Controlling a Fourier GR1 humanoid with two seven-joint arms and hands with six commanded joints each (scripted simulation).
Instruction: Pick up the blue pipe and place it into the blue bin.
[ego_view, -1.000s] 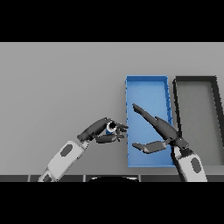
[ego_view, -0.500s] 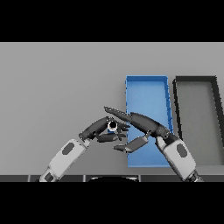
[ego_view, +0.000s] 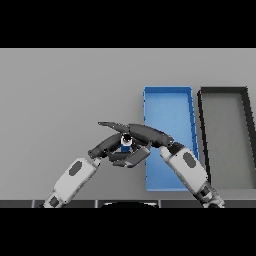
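The blue pipe (ego_view: 125, 147) is a short blue tube with a pale end. It is held just above the grey table, left of the blue bin (ego_view: 168, 90). My left hand (ego_view: 106, 146) comes in from the lower left, its fingers curled round the pipe. My right hand (ego_view: 148, 135) reaches left across the bin's near left edge. Its long fingers lie straight over the top of the pipe and its thumb sits below it, so the two hands meet around the pipe. Most of the pipe is hidden by fingers.
A black bin (ego_view: 223, 90) stands right beside the blue bin on its right. My right forearm (ego_view: 187, 170) crosses the blue bin's near half. Bare grey table (ego_view: 65, 90) stretches to the left and far side.
My right hand has swung left from over the blue bin to the pipe, its fingers now lying over it. The left hand with the pipe has barely moved.
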